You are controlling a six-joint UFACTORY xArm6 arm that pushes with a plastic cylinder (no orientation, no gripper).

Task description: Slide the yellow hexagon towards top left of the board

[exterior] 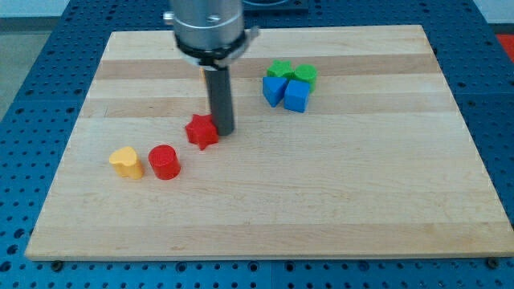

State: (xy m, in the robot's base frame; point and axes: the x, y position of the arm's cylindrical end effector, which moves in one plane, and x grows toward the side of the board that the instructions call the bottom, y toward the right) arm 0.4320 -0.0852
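One of two yellow blocks in view lies near the board's left edge, below the middle; it looks heart-shaped rather than hexagonal. My tip rests on the board right of centre-left, touching or almost touching the right side of a red star. The yellow heart is well to the lower left of my tip, with a red cylinder just to its right, between it and the star. The arm's grey housing covers part of the board's top edge.
A tight cluster sits in the upper middle-right: a green star, a second green block, a blue block and a blue cube. The wooden board lies on a blue perforated table.
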